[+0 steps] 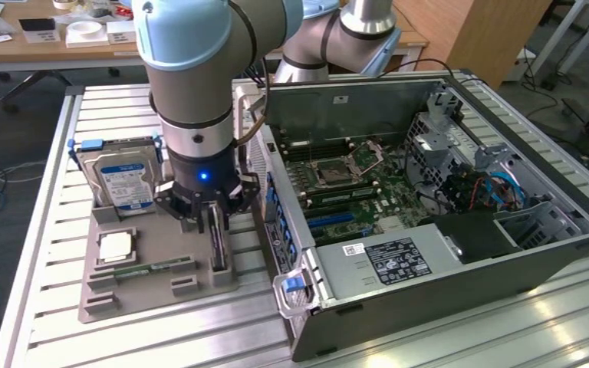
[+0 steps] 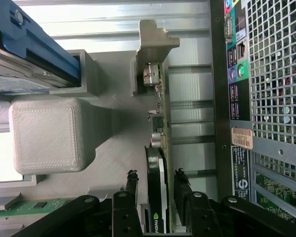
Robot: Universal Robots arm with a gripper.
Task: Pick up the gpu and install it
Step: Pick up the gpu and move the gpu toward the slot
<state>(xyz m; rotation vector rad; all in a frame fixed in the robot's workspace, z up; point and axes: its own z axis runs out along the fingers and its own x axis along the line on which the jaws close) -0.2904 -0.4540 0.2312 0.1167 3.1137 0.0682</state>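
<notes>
Bright, even light; soft shadows

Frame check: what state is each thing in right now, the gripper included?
gripper: open, straddling the gpu with a gap on either side.
gpu: standing on edge in its slot on the tray, not lifted.
hard drive: upright in its holder.
processor chip: flat in its tray pocket.
memory stick: on edge in its holders on the tray.
computer case: on its side, open, motherboard exposed.
</notes>
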